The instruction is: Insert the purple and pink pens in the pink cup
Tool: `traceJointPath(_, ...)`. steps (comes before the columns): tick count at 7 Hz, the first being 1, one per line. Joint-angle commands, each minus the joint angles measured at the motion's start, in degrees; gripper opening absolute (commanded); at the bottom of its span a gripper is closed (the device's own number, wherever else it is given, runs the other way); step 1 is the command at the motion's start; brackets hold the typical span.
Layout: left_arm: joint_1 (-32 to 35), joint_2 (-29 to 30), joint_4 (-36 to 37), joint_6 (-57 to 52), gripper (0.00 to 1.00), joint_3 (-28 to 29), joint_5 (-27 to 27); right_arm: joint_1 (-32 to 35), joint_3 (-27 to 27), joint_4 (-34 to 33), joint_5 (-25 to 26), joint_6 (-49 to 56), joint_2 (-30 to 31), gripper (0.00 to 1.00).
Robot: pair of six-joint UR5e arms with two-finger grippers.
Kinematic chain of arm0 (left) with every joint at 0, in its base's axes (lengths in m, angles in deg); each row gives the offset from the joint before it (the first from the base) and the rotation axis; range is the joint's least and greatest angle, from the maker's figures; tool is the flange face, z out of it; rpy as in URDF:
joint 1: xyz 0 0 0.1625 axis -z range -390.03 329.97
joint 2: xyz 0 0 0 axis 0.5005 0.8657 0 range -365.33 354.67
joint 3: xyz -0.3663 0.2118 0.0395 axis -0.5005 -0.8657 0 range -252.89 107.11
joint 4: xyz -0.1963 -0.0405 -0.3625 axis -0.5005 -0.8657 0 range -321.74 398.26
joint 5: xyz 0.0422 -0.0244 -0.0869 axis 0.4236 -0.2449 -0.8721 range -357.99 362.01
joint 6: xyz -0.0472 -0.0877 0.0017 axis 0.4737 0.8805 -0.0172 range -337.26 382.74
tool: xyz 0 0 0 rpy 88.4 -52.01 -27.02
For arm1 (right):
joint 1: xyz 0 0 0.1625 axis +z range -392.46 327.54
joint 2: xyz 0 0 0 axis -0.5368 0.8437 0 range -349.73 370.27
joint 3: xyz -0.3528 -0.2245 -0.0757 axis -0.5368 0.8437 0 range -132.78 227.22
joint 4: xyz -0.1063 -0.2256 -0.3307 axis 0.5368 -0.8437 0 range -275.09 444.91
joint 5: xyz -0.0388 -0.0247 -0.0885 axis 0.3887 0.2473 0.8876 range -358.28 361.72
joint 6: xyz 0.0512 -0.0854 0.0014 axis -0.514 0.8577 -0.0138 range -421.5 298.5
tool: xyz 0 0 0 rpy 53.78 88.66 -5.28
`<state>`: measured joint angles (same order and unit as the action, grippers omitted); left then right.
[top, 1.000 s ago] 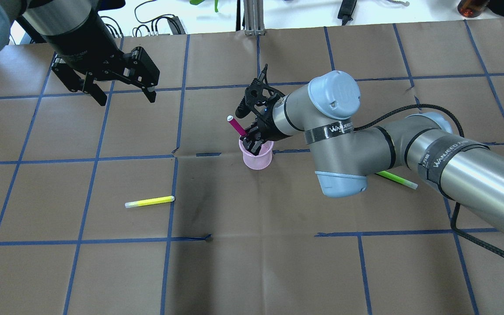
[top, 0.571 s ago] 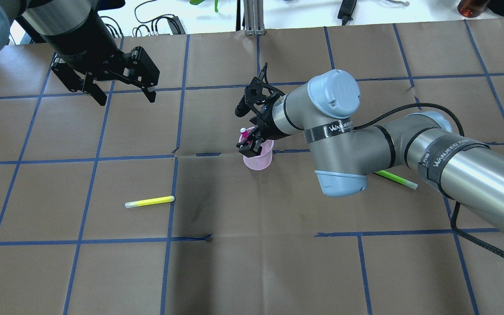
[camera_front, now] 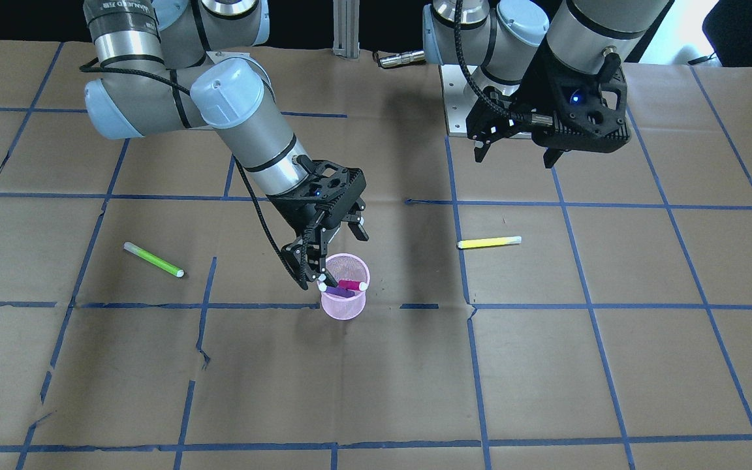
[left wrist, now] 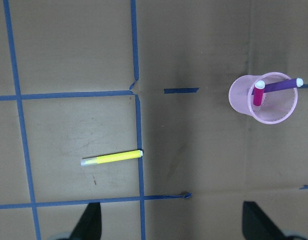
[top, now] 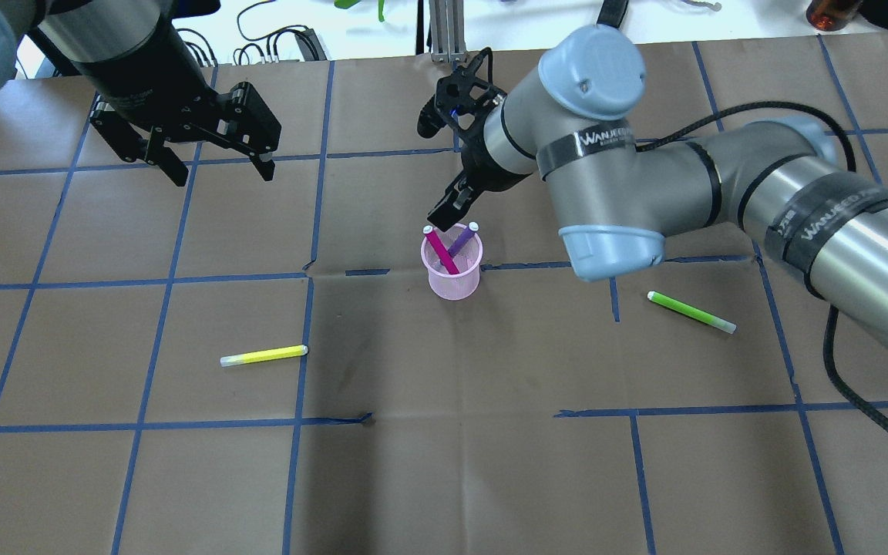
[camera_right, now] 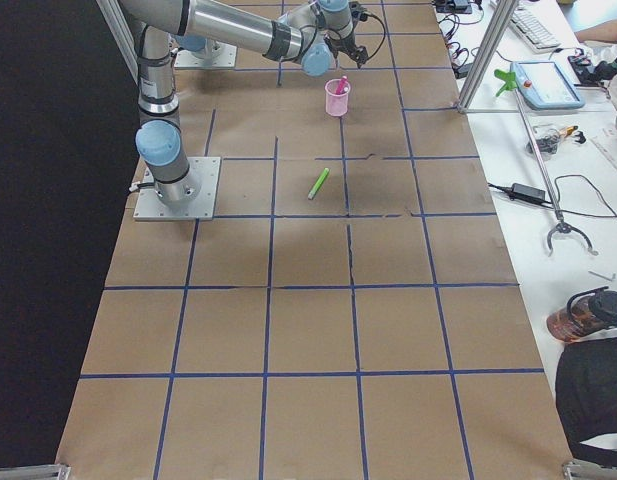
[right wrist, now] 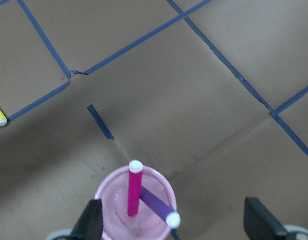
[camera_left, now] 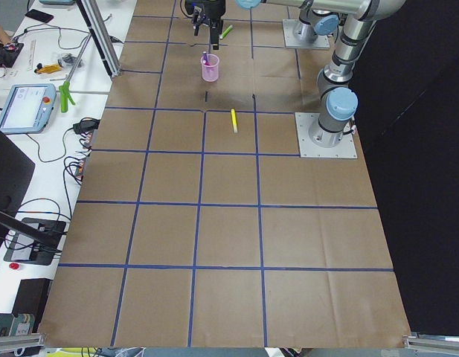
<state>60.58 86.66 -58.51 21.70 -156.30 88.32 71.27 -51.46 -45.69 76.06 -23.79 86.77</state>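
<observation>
The pink mesh cup (top: 453, 281) stands upright near the table's middle. The pink pen (top: 440, 253) and the purple pen (top: 461, 240) both stand in it, crossed and leaning on the rim. They also show in the right wrist view, pink pen (right wrist: 135, 192) and purple pen (right wrist: 154, 202). My right gripper (camera_front: 331, 253) is open and empty, just above and behind the cup (camera_front: 344, 307), touching neither pen. My left gripper (top: 223, 173) is open and empty, high over the table's far left.
A yellow pen (top: 264, 355) lies on the brown paper to the cup's left front. A green pen (top: 691, 311) lies to the cup's right, below my right arm. Blue tape lines grid the table.
My right gripper let go of the pink pen, which dropped into the cup beside the purple one. The gripper opened and lifted back away from the cup. The left arm stayed still.
</observation>
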Motion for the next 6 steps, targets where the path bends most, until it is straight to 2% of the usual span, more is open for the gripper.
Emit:
traceJointPath(1,0.0,-0.1,0.0,0.0,0.98,0.0,0.0,-5.9,7.2,17.5,7.6,-1.0,0.7,1.0)
traceJointPath(4,0.0,-0.1,0.0,0.0,0.98,0.0,0.0,-19.0,8.5,32.4,8.5,-9.0,5.6,1.0)
traceJointPath(5,0.1,0.3,0.1,0.3,0.98,0.0,0.0,-20.3,8.6,35.1,8.6,-13.9,6.9,1.0)
traceJointPath(6,0.1,0.2,0.1,0.3,0.98,0.0,0.0,-20.0,8.5,36.8,8.1,-23.3,8.0,1.0)
